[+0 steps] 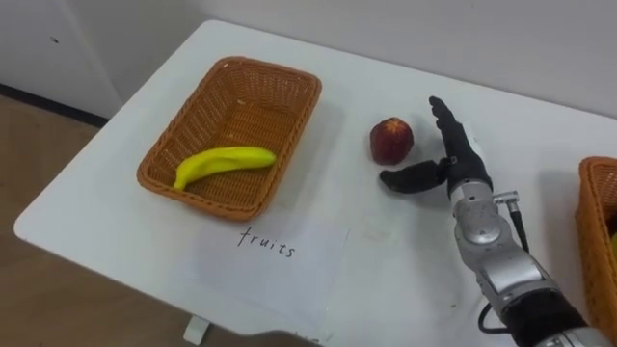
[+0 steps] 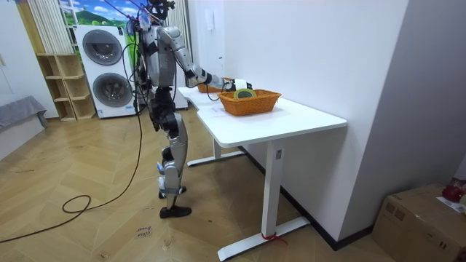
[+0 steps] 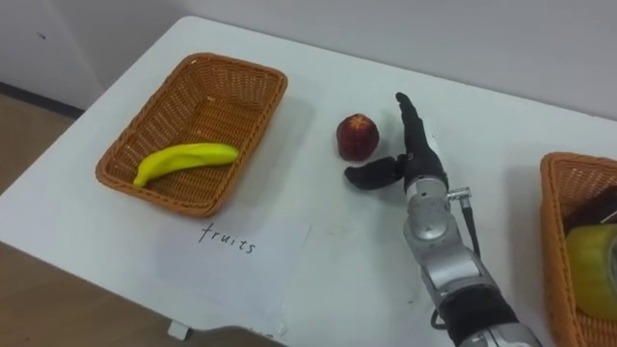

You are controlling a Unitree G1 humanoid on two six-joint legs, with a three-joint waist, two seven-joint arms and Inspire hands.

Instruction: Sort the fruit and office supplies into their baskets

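A red apple (image 1: 391,141) (image 3: 358,136) lies on the white table (image 1: 116,193), to the right of the fruit basket. My right hand (image 1: 449,159) (image 3: 415,154) is open just right of the apple, fingers straight, thumb spread below it, not touching it as far as I can tell. A wicker basket (image 1: 164,145) (image 3: 125,145) at the left holds a yellow banana (image 1: 224,164) (image 3: 185,160). A paper sheet (image 1: 280,255) marked "fruits" lies in front of it. A second wicker basket (image 1: 596,241) (image 3: 569,241) sits at the right edge with a yellowish item (image 3: 593,270) inside.
The table's left corner and front edge are close, with wooden floor (image 1: 58,289) below. In the room view I stand at the table's long side, washing machines (image 2: 105,73) behind me, and a cardboard box (image 2: 419,218) sits at the room view's right.
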